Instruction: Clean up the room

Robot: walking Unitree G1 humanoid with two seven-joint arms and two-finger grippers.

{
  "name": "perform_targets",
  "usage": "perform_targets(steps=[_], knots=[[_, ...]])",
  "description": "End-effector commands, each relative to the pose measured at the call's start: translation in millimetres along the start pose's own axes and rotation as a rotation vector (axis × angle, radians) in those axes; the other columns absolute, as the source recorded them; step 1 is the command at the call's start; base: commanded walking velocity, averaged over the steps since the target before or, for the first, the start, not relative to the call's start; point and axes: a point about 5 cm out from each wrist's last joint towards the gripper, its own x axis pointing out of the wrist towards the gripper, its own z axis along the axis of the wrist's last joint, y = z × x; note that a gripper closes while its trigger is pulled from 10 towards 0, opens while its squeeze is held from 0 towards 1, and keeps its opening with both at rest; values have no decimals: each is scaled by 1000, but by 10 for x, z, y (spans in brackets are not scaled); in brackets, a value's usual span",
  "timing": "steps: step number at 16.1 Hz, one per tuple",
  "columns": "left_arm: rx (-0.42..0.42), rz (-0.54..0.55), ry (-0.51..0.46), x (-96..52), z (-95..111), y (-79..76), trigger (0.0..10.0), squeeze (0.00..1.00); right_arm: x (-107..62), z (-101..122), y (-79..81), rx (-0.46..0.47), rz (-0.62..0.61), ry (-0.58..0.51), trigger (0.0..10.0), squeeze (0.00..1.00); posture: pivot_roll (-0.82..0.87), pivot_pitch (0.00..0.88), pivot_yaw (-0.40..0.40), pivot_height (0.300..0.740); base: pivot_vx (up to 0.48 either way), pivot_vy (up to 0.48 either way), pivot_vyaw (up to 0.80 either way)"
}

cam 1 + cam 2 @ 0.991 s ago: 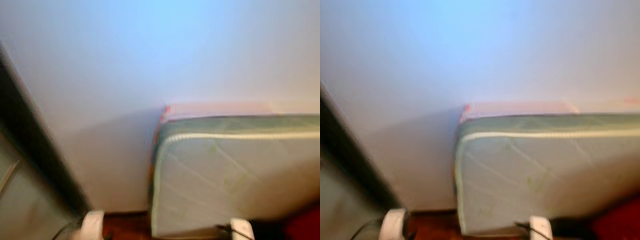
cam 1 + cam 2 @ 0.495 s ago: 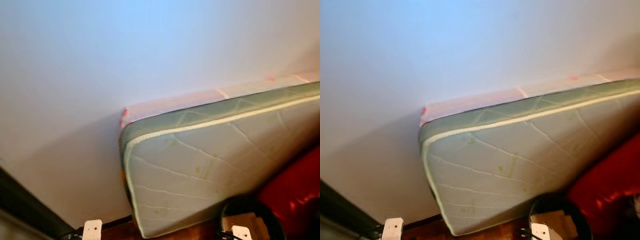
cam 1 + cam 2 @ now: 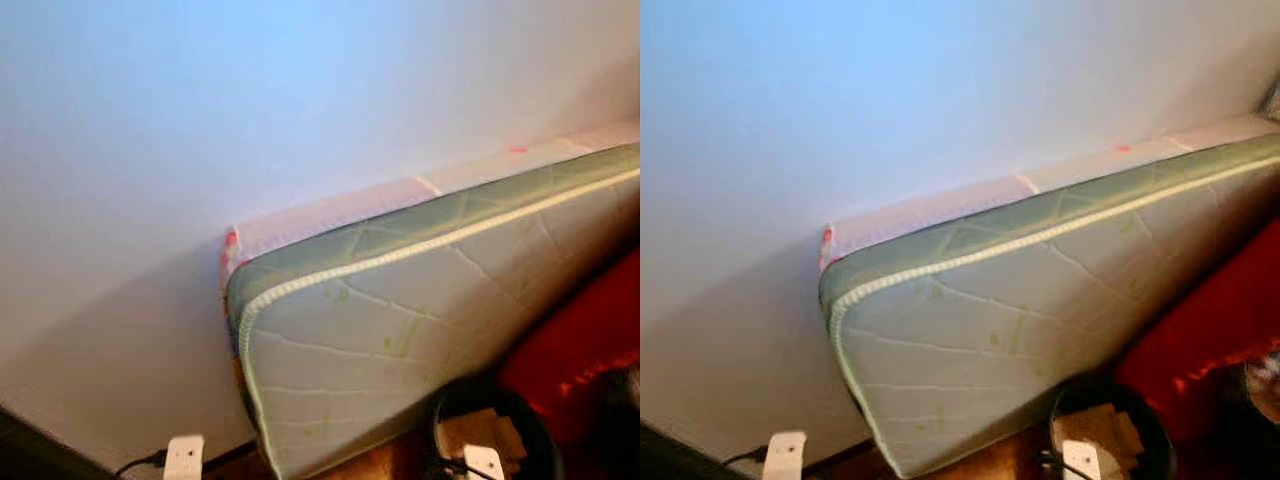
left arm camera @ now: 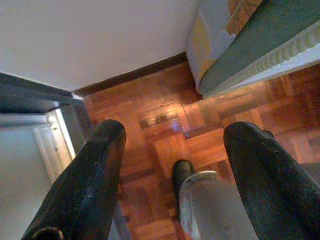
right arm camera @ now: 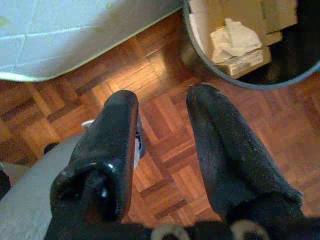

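A pale green quilted mattress (image 3: 400, 350) is stood on its long edge and leaned against a plain white wall (image 3: 200, 130), with a second, pinkish patterned mattress (image 3: 330, 212) seen sandwiched between it and the wall. At the foot of the green mattress, on the right, a round dark bin (image 3: 1105, 430) is set on the wooden parquet floor (image 4: 165, 130); cardboard pieces and crumpled paper (image 5: 235, 37) are held inside it. A red soft object (image 3: 580, 350) is seen just beside the bin, touching the mattress face; what it is cannot be told.

The left gripper (image 4: 172, 175) is hung low over the parquet near the corner of the mattresses, its two black fingers (image 4: 87, 185) spread wide with nothing between them. A dark baseboard is seen along the wall, and a grey door frame (image 4: 45, 125) is seen to one side.

The right gripper (image 5: 162, 150) is held above the floor close to the bin's rim, its fingers (image 5: 107, 145) parted and empty.
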Motion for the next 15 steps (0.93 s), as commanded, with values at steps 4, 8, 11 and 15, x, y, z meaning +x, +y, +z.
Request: perform_targets(steps=[4,8,11,15], knots=[[94,-26,61,-126,-381,17,10000,0,-6,87,-6,-59,136,-31,10000,0,125,0,-148,740,0,0,0],[97,-25,58,-126,-379,20,10000,0,-6,89,-2,-55,138,-36,10000,0,125,0,-149,740,0,0,0],[113,-19,50,-126,-369,27,10000,0,-5,83,-4,-63,136,-26,10000,0,124,0,-148,740,0,0,0],[135,-18,51,-124,-365,31,10000,0,-5,72,-3,-52,136,-16,10000,0,124,0,-148,740,0,-226,-191]])
